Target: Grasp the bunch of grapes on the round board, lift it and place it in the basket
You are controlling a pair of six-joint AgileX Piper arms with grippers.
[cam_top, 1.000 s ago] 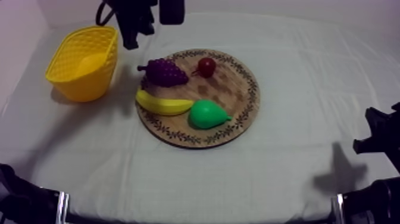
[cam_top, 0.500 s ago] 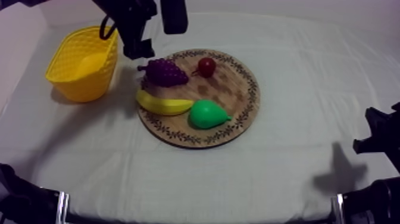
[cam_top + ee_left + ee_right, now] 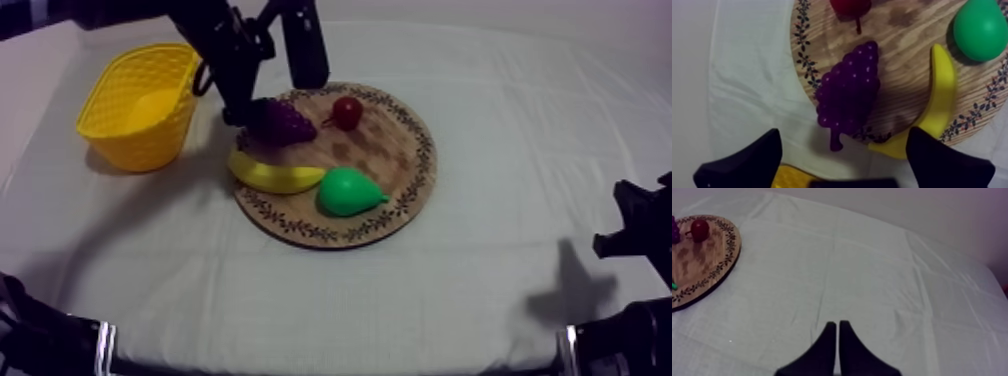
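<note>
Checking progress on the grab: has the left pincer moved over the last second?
Yes: from beyond the wooden board's far rim, the left pincer has come down over the bunch of grapes.

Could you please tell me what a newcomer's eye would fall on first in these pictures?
The left end effector hangs open over the purple bunch of toy grapes, which lies at the edge of the round wooden board with the patterned rim nearest the yellow plastic basket. Also on the board lie a yellow toy banana, a green toy pear and a small red fruit. The right end effector is shut over the grey-white cloth.
</note>
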